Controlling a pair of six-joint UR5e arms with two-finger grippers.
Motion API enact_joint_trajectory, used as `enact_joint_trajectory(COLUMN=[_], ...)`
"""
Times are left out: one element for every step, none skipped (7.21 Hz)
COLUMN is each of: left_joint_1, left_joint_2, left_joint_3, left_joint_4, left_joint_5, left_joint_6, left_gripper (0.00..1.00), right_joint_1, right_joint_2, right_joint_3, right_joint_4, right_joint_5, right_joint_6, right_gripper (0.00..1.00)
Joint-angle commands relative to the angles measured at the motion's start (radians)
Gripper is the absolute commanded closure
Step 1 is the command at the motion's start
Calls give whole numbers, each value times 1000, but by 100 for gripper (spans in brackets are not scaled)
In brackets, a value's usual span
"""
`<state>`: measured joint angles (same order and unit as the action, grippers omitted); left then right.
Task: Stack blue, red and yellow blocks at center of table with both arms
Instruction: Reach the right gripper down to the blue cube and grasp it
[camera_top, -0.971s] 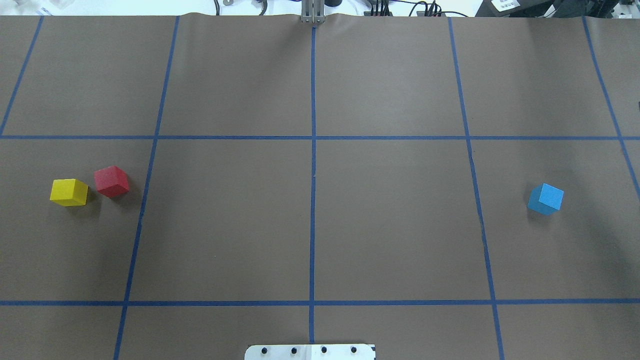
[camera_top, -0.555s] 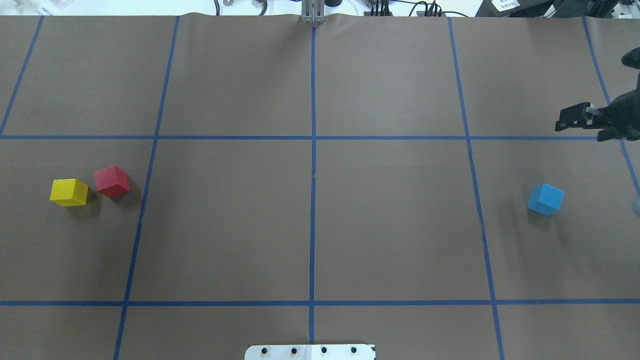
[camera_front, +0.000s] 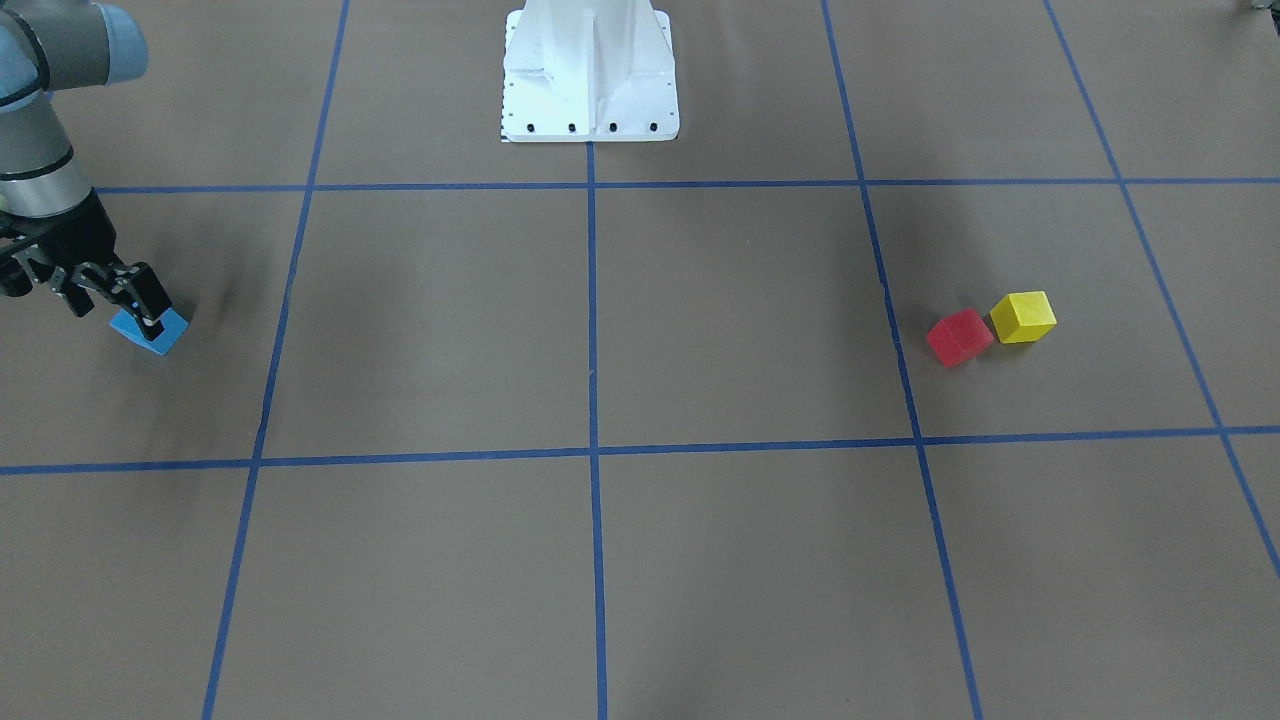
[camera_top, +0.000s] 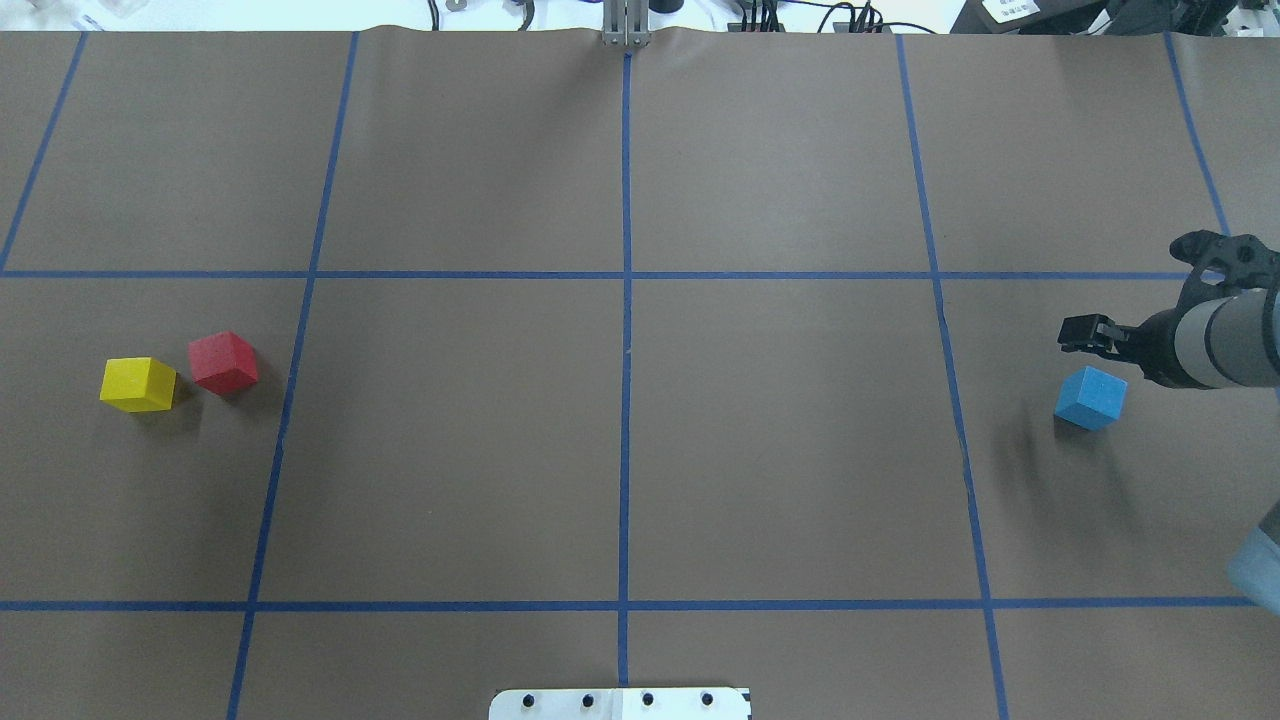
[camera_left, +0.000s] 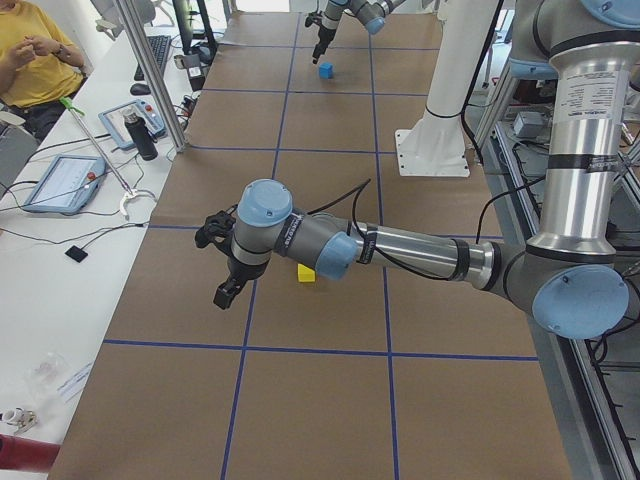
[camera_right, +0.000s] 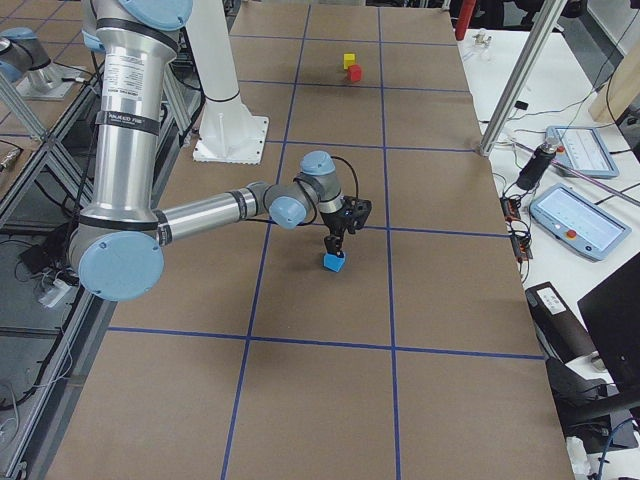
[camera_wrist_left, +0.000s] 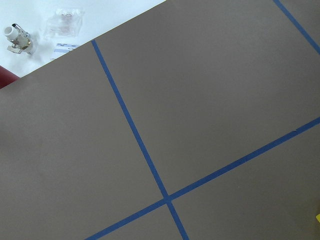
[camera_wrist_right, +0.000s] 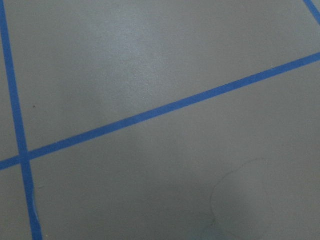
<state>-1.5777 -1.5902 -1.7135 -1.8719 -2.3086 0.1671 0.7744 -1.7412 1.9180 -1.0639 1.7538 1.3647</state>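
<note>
Beside matte red cube (camera_top: 223, 362), yellow cube (camera_top: 138, 385)

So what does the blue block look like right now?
The blue block is a small light blue cube, matte, with sharp edges. It sits flat on the brown table, turned cornerwise to the tape lines, far over on the robot's right side. The right tool hangs just above it, not gripping.

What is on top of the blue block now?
Nothing rests on the blue block; the right pincer hangs over it. From the front one finger covers part of its top.
</note>
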Motion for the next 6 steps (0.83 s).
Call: enact_joint_trajectory(left_joint_1=[-1,-1,-1,-1,1,-1], left_joint_2=[1,0,-1,-1,-1,1], left_joint_3=[-1,-1,-1,-1,-1,-1], left_joint_4=[-1,-1,-1,-1,-1,-1], left_joint_5=[-2,-2,-2,-2,-2,-2], left_joint_6=[0,0,0,0,0,0], left_gripper=[0,0,0,0,0,0], right_joint_1=[-73,-87,-105,-116,-121,-132], right_joint_2=[-41,-41,-38,-35,-35,-35], right_joint_3=[-2,-5,-23,-36,-39,-40], right_joint_4=[42,42,44,44,44,44], right_joint_5=[-71,-80,-100,-111,-111,-111], right_joint_6=[69,80,86,88,88,85], right_gripper=[0,1,2,4,26,85])
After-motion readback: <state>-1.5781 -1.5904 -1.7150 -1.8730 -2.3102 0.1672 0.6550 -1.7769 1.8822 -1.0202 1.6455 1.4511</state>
